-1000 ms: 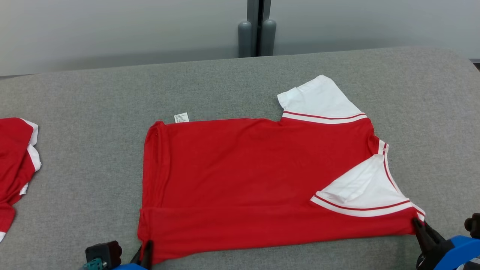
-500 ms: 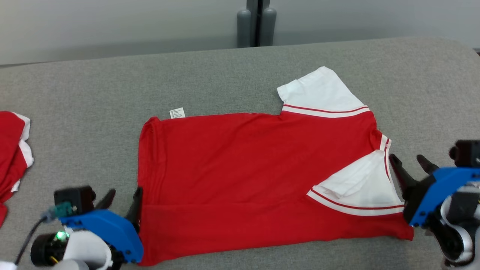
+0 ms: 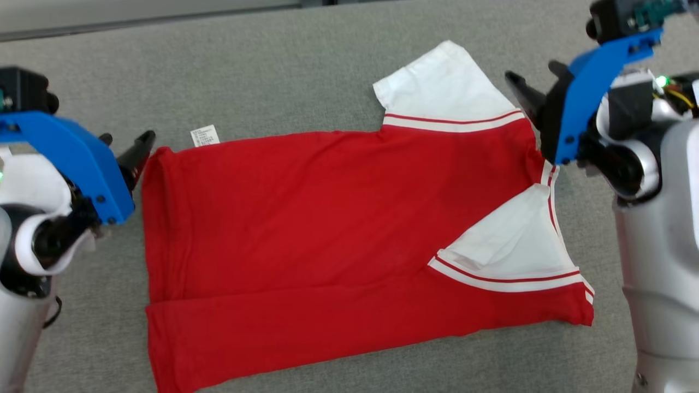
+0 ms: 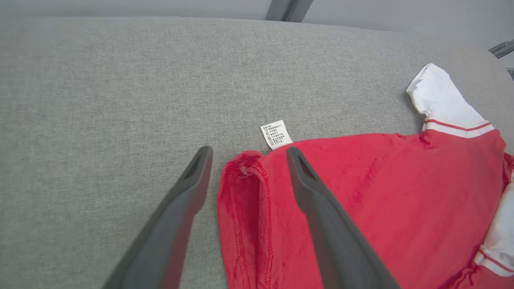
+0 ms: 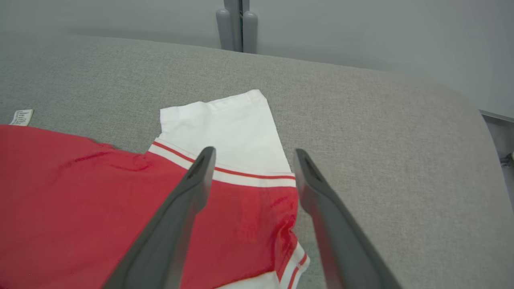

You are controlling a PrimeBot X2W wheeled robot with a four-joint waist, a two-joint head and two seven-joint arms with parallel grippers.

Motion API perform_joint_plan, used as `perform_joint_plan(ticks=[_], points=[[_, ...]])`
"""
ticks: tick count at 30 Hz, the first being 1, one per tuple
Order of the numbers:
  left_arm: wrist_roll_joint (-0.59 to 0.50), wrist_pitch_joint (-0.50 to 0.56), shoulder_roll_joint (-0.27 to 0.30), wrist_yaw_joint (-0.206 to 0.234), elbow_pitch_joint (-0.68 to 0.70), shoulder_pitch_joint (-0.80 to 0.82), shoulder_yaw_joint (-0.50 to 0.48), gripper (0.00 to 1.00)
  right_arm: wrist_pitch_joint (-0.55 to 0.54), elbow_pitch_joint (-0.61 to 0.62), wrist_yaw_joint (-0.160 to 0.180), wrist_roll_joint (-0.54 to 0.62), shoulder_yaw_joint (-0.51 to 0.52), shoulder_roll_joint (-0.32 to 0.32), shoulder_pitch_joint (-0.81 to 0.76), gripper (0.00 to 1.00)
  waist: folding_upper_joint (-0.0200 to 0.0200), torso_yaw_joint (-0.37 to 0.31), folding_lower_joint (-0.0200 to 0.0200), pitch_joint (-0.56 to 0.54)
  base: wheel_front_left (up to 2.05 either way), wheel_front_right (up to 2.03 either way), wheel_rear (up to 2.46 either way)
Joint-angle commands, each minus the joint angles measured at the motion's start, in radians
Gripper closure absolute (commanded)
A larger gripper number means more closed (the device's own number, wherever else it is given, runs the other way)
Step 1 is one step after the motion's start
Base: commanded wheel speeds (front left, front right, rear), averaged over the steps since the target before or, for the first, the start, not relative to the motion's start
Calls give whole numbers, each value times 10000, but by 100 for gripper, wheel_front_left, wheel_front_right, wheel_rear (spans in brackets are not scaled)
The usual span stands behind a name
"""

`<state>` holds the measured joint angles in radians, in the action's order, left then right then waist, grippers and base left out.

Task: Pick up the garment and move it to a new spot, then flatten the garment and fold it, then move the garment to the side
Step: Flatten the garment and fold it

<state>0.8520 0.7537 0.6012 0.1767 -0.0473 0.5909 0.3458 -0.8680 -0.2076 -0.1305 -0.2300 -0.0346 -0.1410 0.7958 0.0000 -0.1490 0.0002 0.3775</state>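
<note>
Two grippers hang with fingers spread wide, gripping nothing: the left gripper [image 4: 249, 151] at the garment's [image 3: 338, 234] far hem corner, the right gripper [image 5: 252, 151] over the shoulder by the far white sleeve [image 3: 442, 82]. The garment, a red shirt, lies flat in the middle of the grey fabric-covered table [image 3: 306, 65], near edge folded over, near sleeve [image 3: 508, 245] turned in onto the body. A white care label [image 3: 205, 135] pokes from its far edge, print too small to read; a plain grey wall [image 5: 361, 28] stands beyond.
</note>
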Motion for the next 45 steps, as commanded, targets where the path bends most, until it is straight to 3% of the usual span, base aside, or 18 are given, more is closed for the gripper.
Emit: perform_joint_plan(ticks=[1,9,19,20,21,22,29,38,45], points=[[118,239,15,33,-110,269,31,0,108,-219,-6,26,-94,-2,332,0,0,-26,-2,138,0,0,0],[269,1841,222,404,-256,966,407,0,803,-1732,-6,69,-602,82,1697,0,0,-260,-2,675,0,0,0],[-160,1843,368,658,-541,1090,618,3,1341,-2896,-6,92,-680,62,2387,0,0,-296,-2,1193,0,0,0],[-222,1813,402,667,-581,1125,639,51,1394,-3001,-6,118,-688,67,2465,0,0,-289,-2,1261,0,0,0],[-264,1785,444,646,-616,1143,670,59,1392,-3137,-6,152,-690,78,2530,0,0,-280,-2,1328,0,0,0],[-287,1745,452,624,-649,1152,661,100,1401,-3241,-6,189,-695,85,2603,0,0,-268,-2,1392,0,0,0],[-332,1012,55,343,-484,1348,610,100,1770,-4012,-6,541,-490,-86,3356,0,0,203,-2,1914,0,0,0],[-123,-126,-1043,-318,-139,1283,953,100,2188,-5204,-6,1603,366,-639,4020,0,0,1459,-2,2413,0,0,0],[-27,-1050,-1791,-773,-495,1126,1120,100,2067,-6196,-6,1986,353,-1057,4041,1,0,2081,-2,2734,0,0,0]])
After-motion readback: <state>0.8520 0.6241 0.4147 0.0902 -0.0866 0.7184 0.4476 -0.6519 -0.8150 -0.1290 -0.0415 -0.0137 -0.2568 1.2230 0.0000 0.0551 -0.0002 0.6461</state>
